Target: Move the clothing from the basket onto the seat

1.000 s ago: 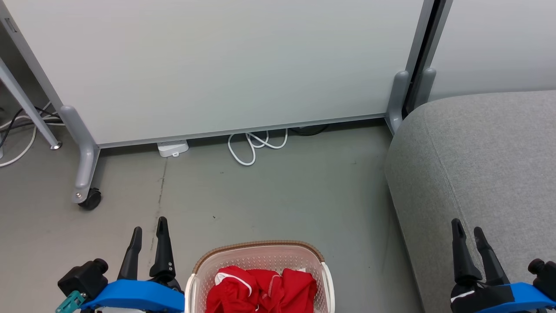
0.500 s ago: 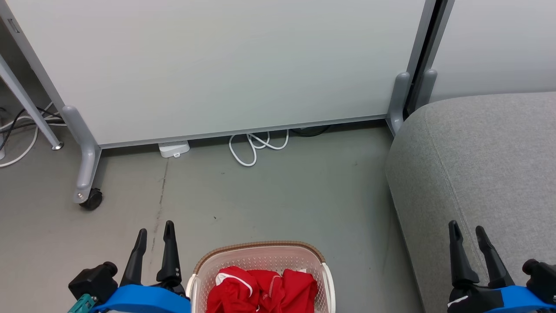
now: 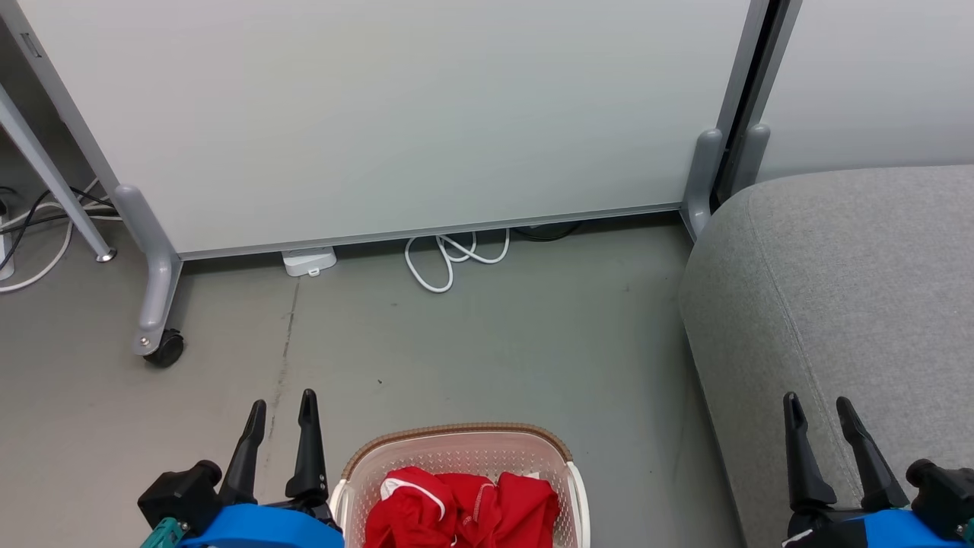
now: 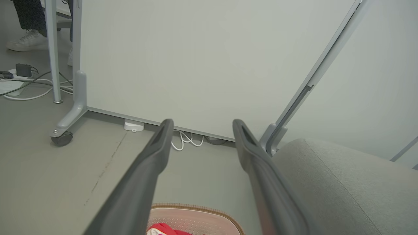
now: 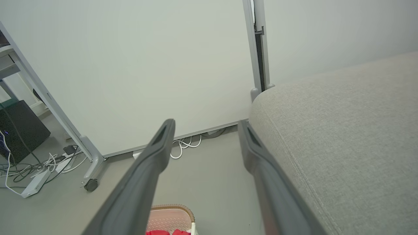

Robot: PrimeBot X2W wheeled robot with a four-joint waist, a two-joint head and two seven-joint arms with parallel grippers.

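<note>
The light grey sofa seat [image 3: 837, 304] takes the 3 o'clock side of the head view, its rounded edge and stitched seam running 12 to 6. Open grey floor [image 3: 494, 342] lies to its left, in front of the wheeled partition [image 3: 380, 114] at 12. At 6, the brown-rimmed cream basket [image 3: 456, 435] holds crumpled red clothing [image 3: 472, 506] with white trim, its long axis unclear. Left gripper [image 3: 283, 399] at 7 and right gripper [image 3: 817, 399] at 5 hang with fingers apart, empty.
</note>
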